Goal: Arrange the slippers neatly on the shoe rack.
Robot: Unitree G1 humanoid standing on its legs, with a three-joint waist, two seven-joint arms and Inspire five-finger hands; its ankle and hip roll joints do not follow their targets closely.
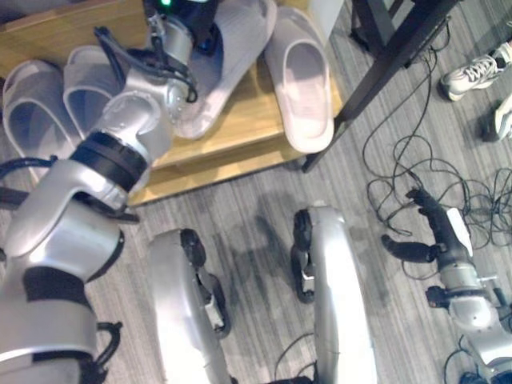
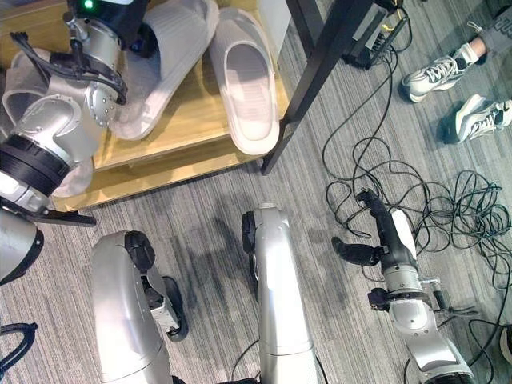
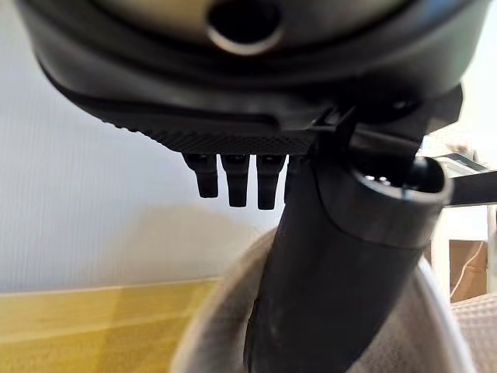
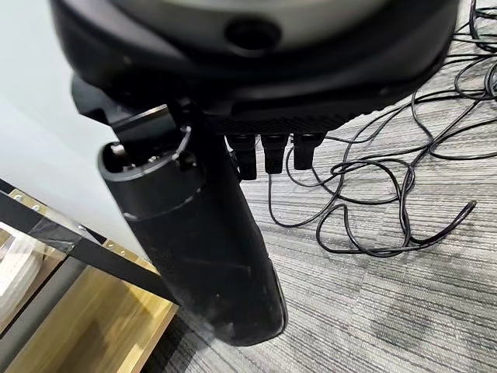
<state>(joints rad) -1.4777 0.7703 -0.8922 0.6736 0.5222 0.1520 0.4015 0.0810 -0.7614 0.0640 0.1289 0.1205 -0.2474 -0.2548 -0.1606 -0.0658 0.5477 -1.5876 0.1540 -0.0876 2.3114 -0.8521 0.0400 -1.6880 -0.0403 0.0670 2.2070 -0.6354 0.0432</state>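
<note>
Several pale grey slippers lie on the wooden shoe rack (image 1: 240, 140). Two sit side by side at the left (image 1: 28, 104) (image 1: 88, 92). One slipper (image 1: 302, 80) lies at the right end with its tip over the front edge. Between them a slipper (image 1: 232, 64) lies slanted across the board. My left hand (image 1: 196, 28) is on this slanted slipper. In the left wrist view its thumb (image 3: 342, 295) reaches down inside the slipper's rim (image 3: 210, 326) while the fingers stay straight above. My right hand (image 1: 428, 228) hangs open over the floor at the lower right, holding nothing.
A black table leg (image 1: 392, 64) slants down just right of the rack. Loose black cables (image 1: 448, 184) spread over the grey carpet around my right hand. A person's white sneakers (image 2: 436, 76) (image 2: 480, 116) stand at the far right.
</note>
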